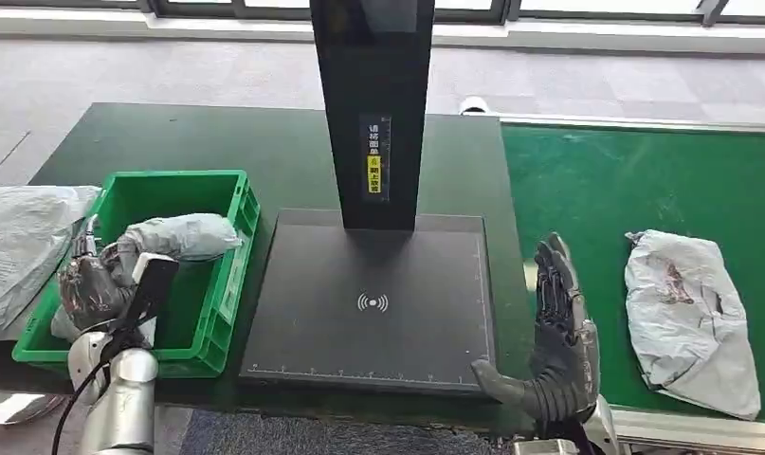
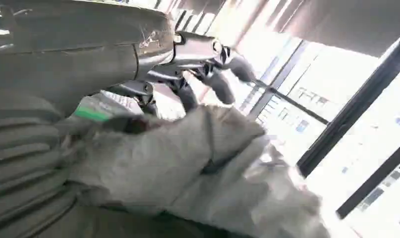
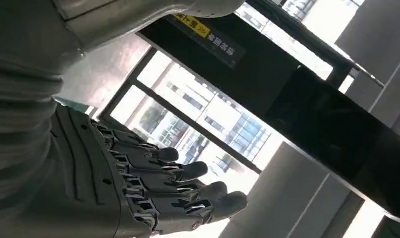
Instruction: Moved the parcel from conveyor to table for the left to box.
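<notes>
Grey, crumpled plastic wraps the parcel (image 1: pixel 174 237), which the left hand (image 1: pixel 92 282), now open, is letting go in the open green crate (image 1: pixel 228 275) at the left end of the bench (image 1: pixel 264 152); the head view shows the parcel's far end reaching past the crate's middle toward its right wall, its near end still at the hand. The left wrist view adds what the head view cannot: the bag's wrinkled, soft skin (image 2: pixel 188 163) close up, pressed against the palm with dark fingers (image 2: pixel 222 87) stretched out beyond its upper edge, windows bright behind it. A second grey parcel (image 1: pixel 689 318), with a dark reddish smudge on its upper face, lies flat on the green conveyor (image 1: pixel 634 180) at the right, well apart from both hands. The right hand (image 1: pixel 556 332) holds nothing, fingers straight and lying close alongside one another, thumb out to the side, hovering at the right edge of the black scanner pad (image 1: pixel 373 303), between pad and conveyor. The right wrist view shows those fingers (image 3: pixel 188 171) stacked side by side, with the black scanner column (image 3: pixel 307 94) and its yellow label above them. More grey bags (image 1: pixel 23 242) lie just left of the crate.
</notes>
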Robot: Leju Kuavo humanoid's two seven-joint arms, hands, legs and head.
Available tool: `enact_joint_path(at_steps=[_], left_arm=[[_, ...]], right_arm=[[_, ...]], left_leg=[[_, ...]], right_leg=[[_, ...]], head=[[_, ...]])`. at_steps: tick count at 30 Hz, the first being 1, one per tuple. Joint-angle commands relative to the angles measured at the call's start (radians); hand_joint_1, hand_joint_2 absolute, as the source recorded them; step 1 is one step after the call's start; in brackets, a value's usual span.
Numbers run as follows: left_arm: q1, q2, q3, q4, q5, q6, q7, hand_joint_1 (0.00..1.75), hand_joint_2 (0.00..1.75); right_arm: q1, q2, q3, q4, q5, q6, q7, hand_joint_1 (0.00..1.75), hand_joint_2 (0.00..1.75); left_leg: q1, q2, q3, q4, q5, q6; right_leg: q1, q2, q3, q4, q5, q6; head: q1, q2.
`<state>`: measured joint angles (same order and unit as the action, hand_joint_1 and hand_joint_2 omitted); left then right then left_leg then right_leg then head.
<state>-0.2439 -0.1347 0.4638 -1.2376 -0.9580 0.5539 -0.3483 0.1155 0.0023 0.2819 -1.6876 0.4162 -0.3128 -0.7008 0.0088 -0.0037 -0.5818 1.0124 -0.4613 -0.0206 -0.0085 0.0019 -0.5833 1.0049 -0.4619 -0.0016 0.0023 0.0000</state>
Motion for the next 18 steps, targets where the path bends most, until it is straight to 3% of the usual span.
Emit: enact_joint_path(at_steps=[1, 18], left_arm=[[0.030, -0.075, -0.151, -0.179, -0.033, 0.005, 0.025, 0.00, 0.00], [0.070, -0.080, -0.195, -0.256, -0.011, 0.034, 0.024, 0.00, 0.00]], right_arm=[[0.013, -0.021, 0.017, 0.039, -0.002, -0.048, 0.003, 0.00, 1.75], [0.032, -0.021, 0.014, 0.048, 0.001, -0.050, 0.003, 0.00, 1.75]], left_leg=[[0.000, -0.003, 0.000, -0.001, 0.000, 0.001], [-0.001, -0.001, 0.003, -0.002, 0.000, 0.001]], right_leg=[[0.000, -0.003, 0.002, -0.001, 0.000, 0.001], [0.000, 0.000, 0.003, -0.003, 0.001, 0.001]], head=[[0.000, 0.000], [0.000, 0.000]])
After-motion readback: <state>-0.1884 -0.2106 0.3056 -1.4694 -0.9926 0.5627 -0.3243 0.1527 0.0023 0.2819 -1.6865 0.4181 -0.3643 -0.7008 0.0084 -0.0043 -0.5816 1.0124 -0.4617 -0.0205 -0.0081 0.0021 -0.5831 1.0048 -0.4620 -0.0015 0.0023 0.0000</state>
